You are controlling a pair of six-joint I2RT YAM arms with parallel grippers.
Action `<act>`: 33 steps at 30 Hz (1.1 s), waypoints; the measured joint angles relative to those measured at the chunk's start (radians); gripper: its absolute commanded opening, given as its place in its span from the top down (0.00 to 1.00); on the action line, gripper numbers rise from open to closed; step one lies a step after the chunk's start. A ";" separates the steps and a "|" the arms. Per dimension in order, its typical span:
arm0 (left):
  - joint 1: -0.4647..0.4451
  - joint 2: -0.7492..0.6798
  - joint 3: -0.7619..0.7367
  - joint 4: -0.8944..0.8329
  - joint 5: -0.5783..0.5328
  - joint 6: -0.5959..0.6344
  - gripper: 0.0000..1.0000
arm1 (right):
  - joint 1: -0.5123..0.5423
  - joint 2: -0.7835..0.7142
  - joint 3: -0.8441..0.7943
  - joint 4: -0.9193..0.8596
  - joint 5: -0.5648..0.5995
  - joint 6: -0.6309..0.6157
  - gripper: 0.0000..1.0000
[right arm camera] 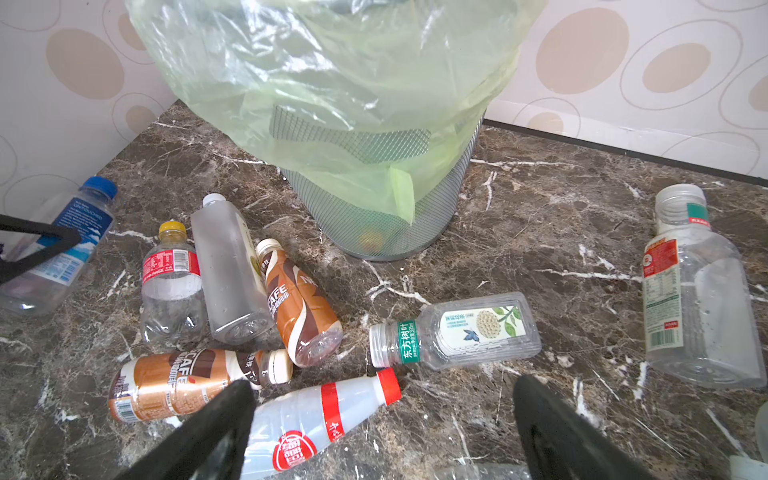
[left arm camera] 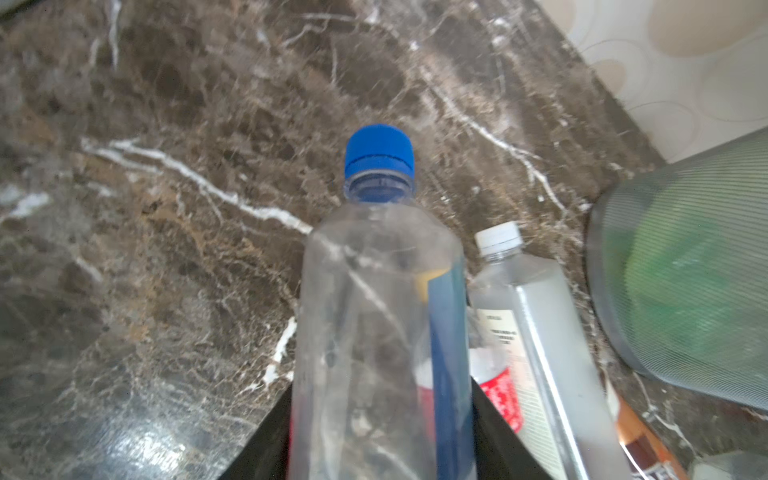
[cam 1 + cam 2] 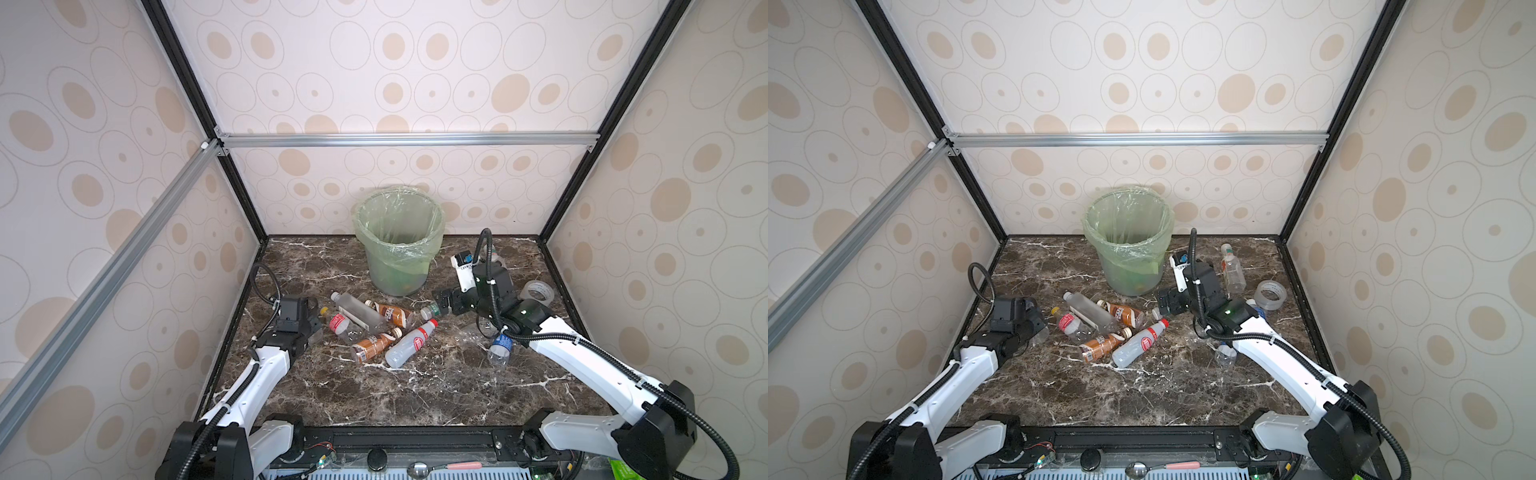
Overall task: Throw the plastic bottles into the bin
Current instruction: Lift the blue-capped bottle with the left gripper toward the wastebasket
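The bin [image 3: 399,232] [image 1: 332,83], grey mesh lined with a pale green bag, stands at the back middle. My left gripper [image 2: 382,415] is shut on a clear blue-capped bottle [image 2: 380,291] [image 1: 62,249] at the left of the pile. Plastic bottles lie in front of the bin: a square clear one [image 3: 359,311], two brown ones [image 3: 390,312] [image 3: 374,347], a white red-capped one [image 1: 316,419] and a red-labelled one [image 1: 170,286]. My right gripper [image 1: 382,386] [image 3: 440,305] hangs open just short of a green-labelled clear bottle [image 1: 457,330].
A roll of clear tape [image 3: 537,291] lies at the right edge. Another clear bottle [image 3: 1232,268] lies behind the right arm, and a crushed blue-capped one [image 3: 500,349] under it. Patterned walls close in the marble table [image 3: 415,395] on three sides.
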 measured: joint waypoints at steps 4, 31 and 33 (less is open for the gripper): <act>0.000 -0.048 0.034 0.070 0.082 0.077 0.44 | 0.000 0.013 0.056 -0.005 -0.026 0.004 0.00; -0.325 0.170 0.289 0.608 0.314 0.388 0.45 | -0.039 0.183 0.417 0.083 -0.240 0.105 0.00; -0.343 0.152 0.244 0.633 0.309 0.395 0.45 | -0.057 0.185 0.401 0.098 -0.264 0.140 0.00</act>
